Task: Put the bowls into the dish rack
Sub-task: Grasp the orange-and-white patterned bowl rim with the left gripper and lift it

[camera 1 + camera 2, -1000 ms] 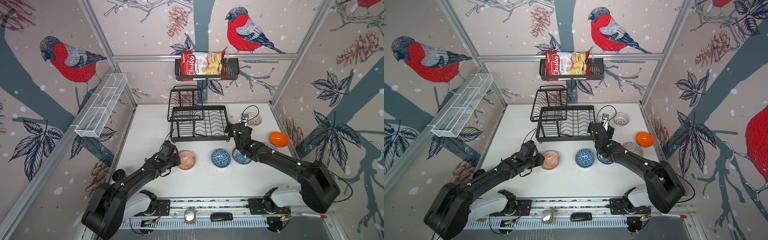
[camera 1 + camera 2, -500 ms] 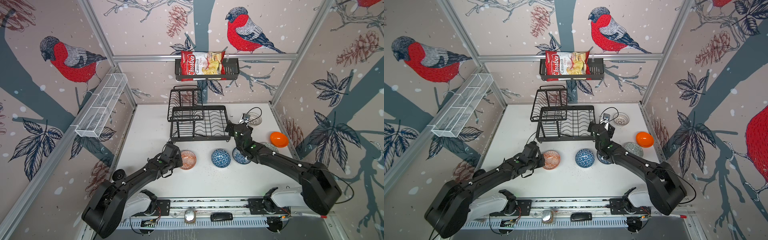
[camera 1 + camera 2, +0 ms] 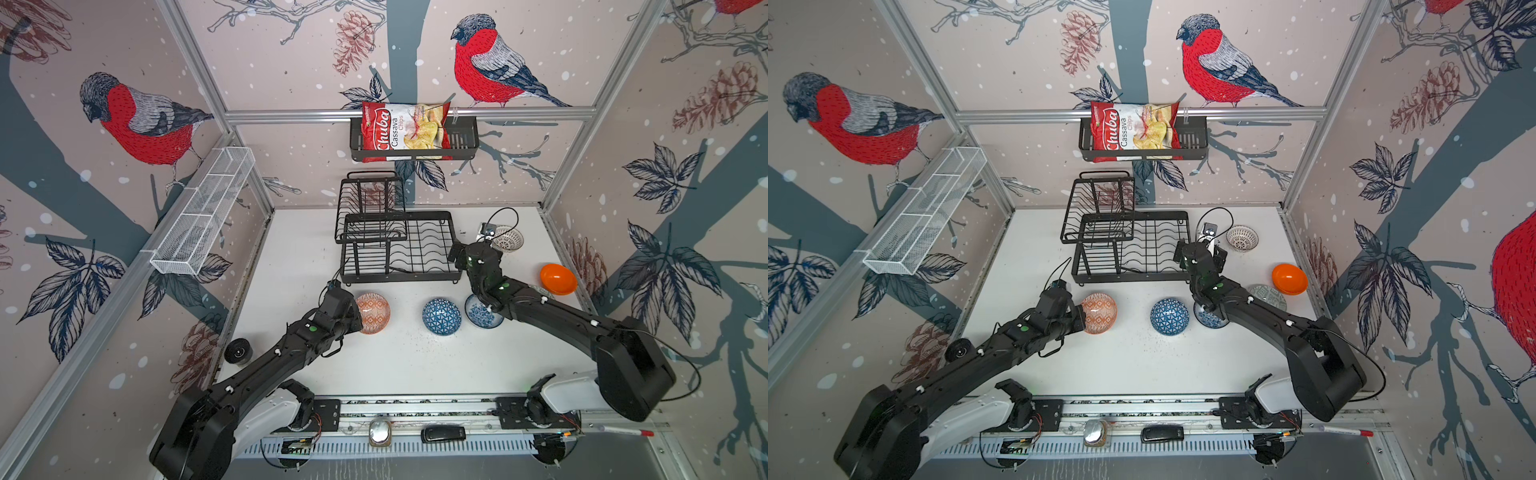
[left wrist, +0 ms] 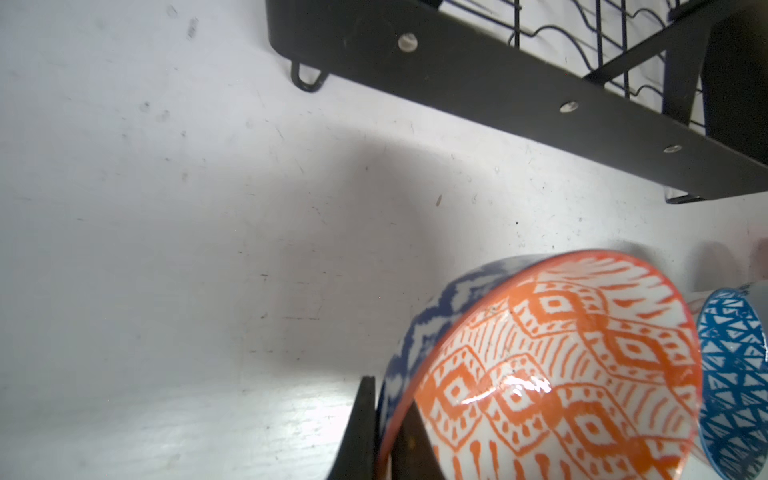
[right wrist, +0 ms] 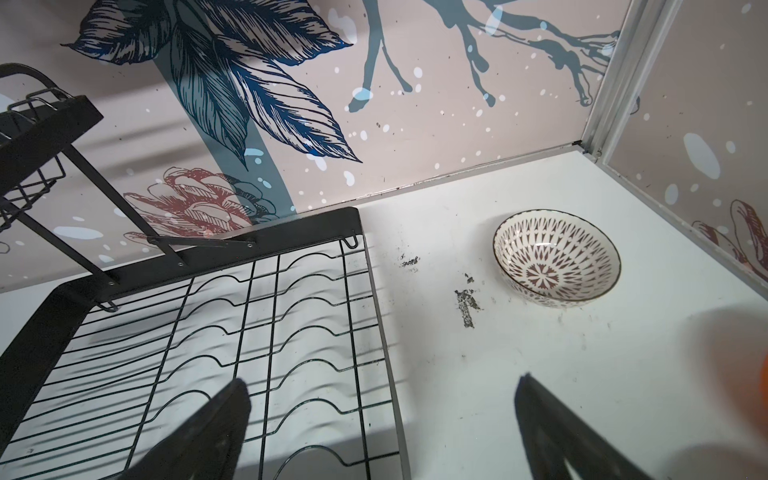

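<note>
Orange-white bowl (image 3: 372, 312) sits just in front of the dish rack (image 3: 401, 272), round mouth turned upward. The left gripper (image 4: 384, 436) is clamped tight on its rim, with one finger (image 4: 358, 432) outside the blue-patterned wall and one inside. Whether the bowl rests on the table (image 3: 395, 365) or is raised cannot be told.

The right gripper (image 5: 382, 419) hangs at the rack's right edge with its jaws spread wide, gripping nothing — one finger (image 5: 199, 436) over the wavy wire base, the other over bare table.

The blue triangle bowl (image 3: 441, 316) and the blue floral bowl (image 3: 482, 316) line up to the right of the held bowl. The white lattice bowl (image 5: 557, 257) stands upright near the back corner — well apart from the rack.
</note>
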You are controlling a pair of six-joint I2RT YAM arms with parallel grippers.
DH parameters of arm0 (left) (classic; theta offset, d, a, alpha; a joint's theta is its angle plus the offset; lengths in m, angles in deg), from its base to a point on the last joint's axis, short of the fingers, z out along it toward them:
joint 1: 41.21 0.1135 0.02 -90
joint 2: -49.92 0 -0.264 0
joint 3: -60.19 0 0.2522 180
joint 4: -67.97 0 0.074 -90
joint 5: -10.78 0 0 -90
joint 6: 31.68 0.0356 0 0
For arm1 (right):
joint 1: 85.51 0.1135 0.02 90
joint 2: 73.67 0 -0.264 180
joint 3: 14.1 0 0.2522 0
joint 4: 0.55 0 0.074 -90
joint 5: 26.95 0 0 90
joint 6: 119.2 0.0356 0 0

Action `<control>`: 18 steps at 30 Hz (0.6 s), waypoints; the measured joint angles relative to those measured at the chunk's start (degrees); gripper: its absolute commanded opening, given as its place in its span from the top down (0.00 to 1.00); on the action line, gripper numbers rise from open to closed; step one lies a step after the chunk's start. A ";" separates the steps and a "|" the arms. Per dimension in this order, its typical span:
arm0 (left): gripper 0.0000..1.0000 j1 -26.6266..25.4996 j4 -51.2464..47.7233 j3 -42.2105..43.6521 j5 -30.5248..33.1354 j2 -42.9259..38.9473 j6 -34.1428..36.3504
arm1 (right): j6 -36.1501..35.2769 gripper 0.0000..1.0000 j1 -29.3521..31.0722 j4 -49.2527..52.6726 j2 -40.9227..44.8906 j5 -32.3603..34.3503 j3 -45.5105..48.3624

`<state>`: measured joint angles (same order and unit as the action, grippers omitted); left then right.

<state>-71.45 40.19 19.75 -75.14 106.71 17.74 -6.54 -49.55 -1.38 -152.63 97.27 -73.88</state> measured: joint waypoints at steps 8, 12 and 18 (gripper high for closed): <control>1.00 4.96 -1.42 0.72 4.61 -10.45 0.02 | 1.29 0.00 -1.46 -0.42 2.91 -2.27 2.95; 1.00 9.88 -3.72 0.55 6.27 -15.06 -0.04 | 1.29 0.00 -1.22 -0.44 2.49 -2.60 2.71; 1.00 15.50 -4.70 -4.94 6.93 -16.13 -0.13 | 1.27 0.00 -0.76 -0.50 2.36 -2.80 2.54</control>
<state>-55.96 35.49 14.81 -68.21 90.58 17.61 -5.28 -50.31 -1.89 -150.27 94.47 -71.34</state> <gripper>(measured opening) 0.091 0.996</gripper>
